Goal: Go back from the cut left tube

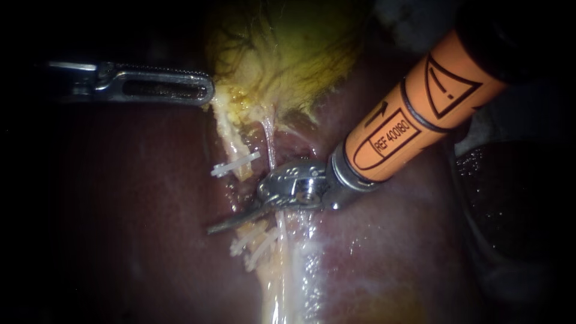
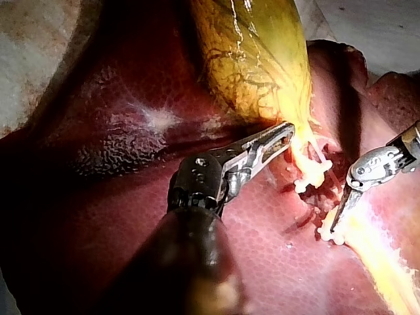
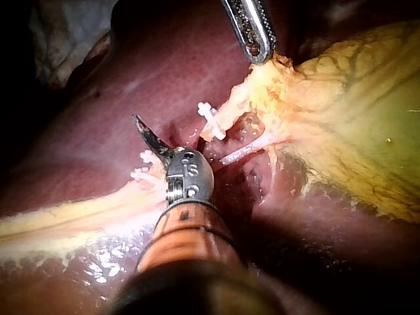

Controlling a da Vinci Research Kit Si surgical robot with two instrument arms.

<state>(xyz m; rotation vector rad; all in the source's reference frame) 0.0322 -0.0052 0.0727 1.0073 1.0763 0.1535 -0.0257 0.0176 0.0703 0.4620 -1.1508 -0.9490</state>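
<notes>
The yellow-green gallbladder [image 1: 288, 54] lies on the dark red liver [image 1: 120, 210]. From its neck the pale left tube [image 1: 231, 135] runs down to a white clip [image 1: 235, 164]. Below a gap, its lower stump carries several white clips [image 1: 255, 243]. A thin pink tube [image 1: 270, 144] runs just to the right. My right instrument [image 1: 216, 228], on an orange shaft, holds its slim blades shut across the gap between the clips. My left instrument [image 1: 207, 90] is shut on the yellow tissue at the gallbladder's neck [image 2: 298, 134].
Liver surrounds the site on all sides. A glistening pale band of tissue [image 1: 288, 282] runs down from the lower clips. In the right wrist view, the left instrument's jaw tip [image 3: 259, 52] sits ahead of my blades [image 3: 147, 134], beyond the upper clip [image 3: 210, 118].
</notes>
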